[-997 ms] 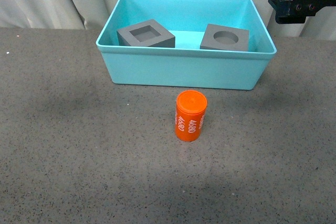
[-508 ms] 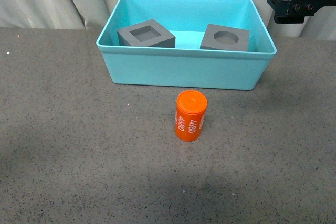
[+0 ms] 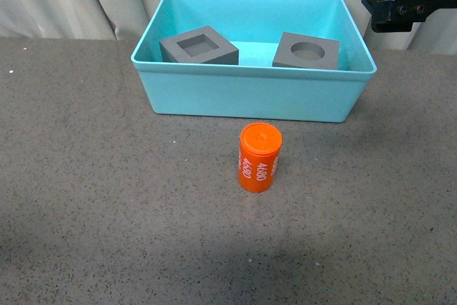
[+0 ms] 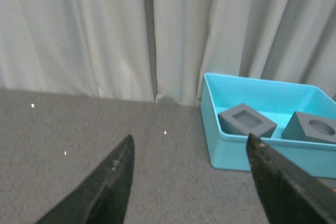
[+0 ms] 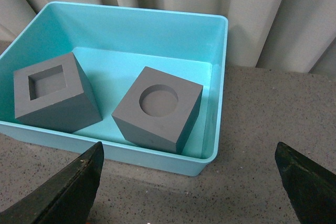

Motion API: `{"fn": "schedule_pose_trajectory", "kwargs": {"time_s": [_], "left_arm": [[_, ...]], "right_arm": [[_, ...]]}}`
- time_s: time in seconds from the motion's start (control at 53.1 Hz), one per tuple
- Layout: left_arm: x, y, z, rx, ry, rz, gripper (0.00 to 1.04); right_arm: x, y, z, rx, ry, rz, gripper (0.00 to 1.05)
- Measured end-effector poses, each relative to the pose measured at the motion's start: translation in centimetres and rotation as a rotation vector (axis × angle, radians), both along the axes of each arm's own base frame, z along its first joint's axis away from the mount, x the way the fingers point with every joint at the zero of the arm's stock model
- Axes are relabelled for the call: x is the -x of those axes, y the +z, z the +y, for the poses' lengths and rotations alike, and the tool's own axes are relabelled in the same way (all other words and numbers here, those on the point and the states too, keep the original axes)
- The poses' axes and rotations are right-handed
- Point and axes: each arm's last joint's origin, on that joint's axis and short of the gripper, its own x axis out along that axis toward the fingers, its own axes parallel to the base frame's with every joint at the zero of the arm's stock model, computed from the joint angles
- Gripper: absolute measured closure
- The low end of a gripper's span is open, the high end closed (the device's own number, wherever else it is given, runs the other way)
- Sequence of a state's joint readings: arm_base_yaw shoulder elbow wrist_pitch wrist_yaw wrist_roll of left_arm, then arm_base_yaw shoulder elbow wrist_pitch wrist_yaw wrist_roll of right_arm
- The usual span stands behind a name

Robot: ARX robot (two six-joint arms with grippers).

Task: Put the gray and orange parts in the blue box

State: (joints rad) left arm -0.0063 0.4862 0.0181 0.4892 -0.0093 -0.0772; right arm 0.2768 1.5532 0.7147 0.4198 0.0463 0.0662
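Over the last second my right arm [image 3: 408, 1] has crept slightly up and left at the top right edge of the front view. The dark bit of my left arm once in the top left corner is gone from that view. Nothing on the surface [image 3: 107, 176] has shifted.

My right hand [image 5: 189, 148] is spread wide and holds nothing, looking down on the blue box [image 3: 250, 98]. My left hand [image 4: 189, 139] is also wide open and empty, off to the box's left and facing the curtain [image 4: 79, 30]. The square-recess cube [image 3: 198, 46] and the round-recess cube [image 3: 307, 51] already lie inside the box, apart from each other.

The orange cylinder [image 3: 260, 157] stands upright on the surface, just in front of the box's near wall. It looks rigid, smooth and probably light. I judge the best hold is across its curved side around mid-height, fingers squarely opposite each other. An off-centre pinch could squirt it out or tip it, and it would roll.
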Motion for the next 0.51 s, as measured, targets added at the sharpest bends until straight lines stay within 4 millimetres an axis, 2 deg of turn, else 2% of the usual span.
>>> {"fn": "schedule_pose_trajectory", "kwargs": {"time_s": [0.019,0.151,0.263,0.508], "left_arm": [[0.0,0.0,0.0,-0.006,-0.001,-0.003,0.43],[0.6,0.0,0.0,-0.055,-0.004,0.003,0.76],[1.0,0.1,0.0,-0.062,-0.004,-0.002,0.99],[1.6,0.1,0.0,-0.069,-0.004,-0.002,1.01]], "right_arm": [[0.0,0.0,0.0,0.0,0.0,0.0,0.1],[0.0,0.0,0.0,0.0,0.0,-0.001,0.1],[0.0,0.0,0.0,0.0,0.0,-0.001,0.1],[0.0,0.0,0.0,0.0,0.0,-0.001,0.1]]}}
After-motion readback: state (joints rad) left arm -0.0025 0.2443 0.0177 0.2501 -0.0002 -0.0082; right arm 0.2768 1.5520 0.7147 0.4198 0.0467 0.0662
